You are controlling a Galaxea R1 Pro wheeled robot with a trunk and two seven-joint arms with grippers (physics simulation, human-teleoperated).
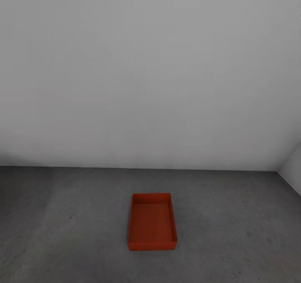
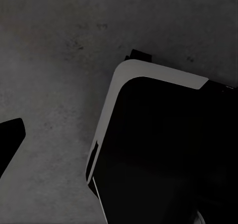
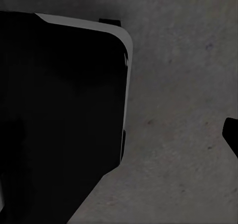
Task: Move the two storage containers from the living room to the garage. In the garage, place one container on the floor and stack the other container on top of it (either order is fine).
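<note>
Looking at one storage container (image 1: pixel 152 222) sitting flat on the garage floor (image 1: pixel 62 232), lower centre of the head frame, open top up, short end toward you, well clear of the white wall (image 1: pixel 150 73) behind. It looks empty.

My read on handling: rigid thin-walled plastic, light, smooth sides, so likely slippery under a side squeeze. Better to pinch a rim wall, one finger inside and one outside, ideally mid-span on the long walls so it won't tilt. A hand on each long side would keep it level for stacking.

Hand state: can't tell for either. Both wrist views show concrete and the robot's dark base (image 2: pixel 163 149), plus a dark sliver at the frame edge, probably a fingertip.
</note>
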